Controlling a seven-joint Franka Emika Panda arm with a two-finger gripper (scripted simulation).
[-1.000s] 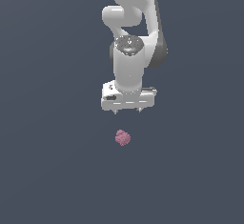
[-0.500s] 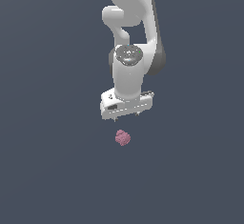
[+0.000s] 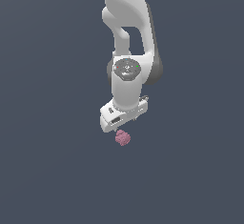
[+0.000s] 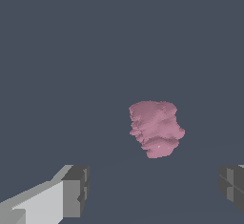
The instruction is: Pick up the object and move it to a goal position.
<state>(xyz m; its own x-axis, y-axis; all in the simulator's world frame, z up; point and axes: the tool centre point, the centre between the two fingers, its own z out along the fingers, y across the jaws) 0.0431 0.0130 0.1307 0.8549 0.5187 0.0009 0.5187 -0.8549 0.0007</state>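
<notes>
over the last second the gripper (image 3: 120, 128) has come down towards the object (image 3: 123, 137), the small knobbly pink-mauve clump on the dark grey floor (image 3: 52, 170); a second ago there was a plain gap between the white hand and the clump in the exterior view, half a second ago that gap was smaller, and now the hand's lower edge sits just above the clump, almost touching it in that view; the hand also appears to have turned about its own axis, one end now lower and towards the exterior view's left; the clump itself lies where it did, a little below the middle of the scene; i judge this to be the final descent of the approach, with the grasp not yet made and the carry to the goal not begun; no goal marker shows in either view.

the gripper (image 4: 152, 189) is spread wide in the wrist view; one grey pad (image 4: 78, 189) and the other (image 4: 232, 182) stand well apart; the object (image 4: 155, 128) lies ahead of them, between their lines but clear of both; nothing is held, and neither pad touches the clump.
</notes>
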